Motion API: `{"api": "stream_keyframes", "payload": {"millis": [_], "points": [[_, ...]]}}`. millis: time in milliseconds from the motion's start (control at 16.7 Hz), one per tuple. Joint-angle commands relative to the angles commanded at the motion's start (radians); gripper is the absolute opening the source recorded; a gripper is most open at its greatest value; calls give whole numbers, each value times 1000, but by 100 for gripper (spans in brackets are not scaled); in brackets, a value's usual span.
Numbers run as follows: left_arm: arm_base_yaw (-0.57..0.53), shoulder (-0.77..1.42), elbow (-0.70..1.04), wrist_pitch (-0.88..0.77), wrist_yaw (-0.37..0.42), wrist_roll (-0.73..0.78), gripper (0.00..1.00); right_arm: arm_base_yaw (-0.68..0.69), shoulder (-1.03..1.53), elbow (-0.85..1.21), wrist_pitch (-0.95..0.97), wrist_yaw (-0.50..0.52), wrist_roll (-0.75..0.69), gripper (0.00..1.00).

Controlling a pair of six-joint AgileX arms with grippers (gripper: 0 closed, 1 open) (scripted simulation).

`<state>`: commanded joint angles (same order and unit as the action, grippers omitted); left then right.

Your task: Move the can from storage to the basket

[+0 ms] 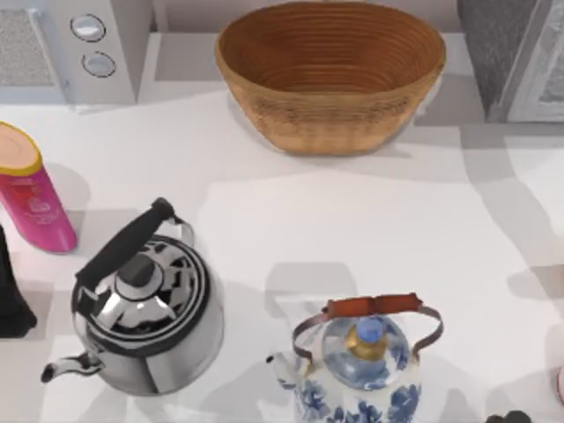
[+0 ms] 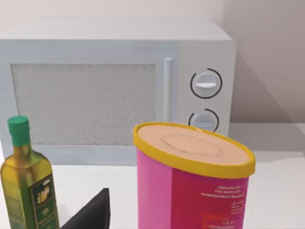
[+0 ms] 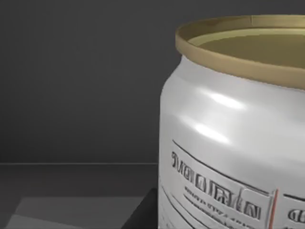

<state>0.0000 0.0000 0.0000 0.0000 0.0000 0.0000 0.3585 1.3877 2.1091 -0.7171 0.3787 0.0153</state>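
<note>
Can [image 3: 228, 143] close in right wrist view; basket [image 1: 330, 75] top view.

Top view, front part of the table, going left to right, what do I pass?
Pink canister → steel kettle → blue-and-white kettle.
</note>
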Motion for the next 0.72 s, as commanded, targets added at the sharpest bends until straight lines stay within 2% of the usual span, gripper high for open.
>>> {"api": "stream_keyframes", "payload": {"millis": [360, 720], "points": [[0, 0, 0, 0, 0, 0, 100, -18, -42, -60, 32, -18, 1, 0], [0, 0, 0, 0, 0, 0, 100, -83, -297, -411, 163, -86, -2, 0]]}}
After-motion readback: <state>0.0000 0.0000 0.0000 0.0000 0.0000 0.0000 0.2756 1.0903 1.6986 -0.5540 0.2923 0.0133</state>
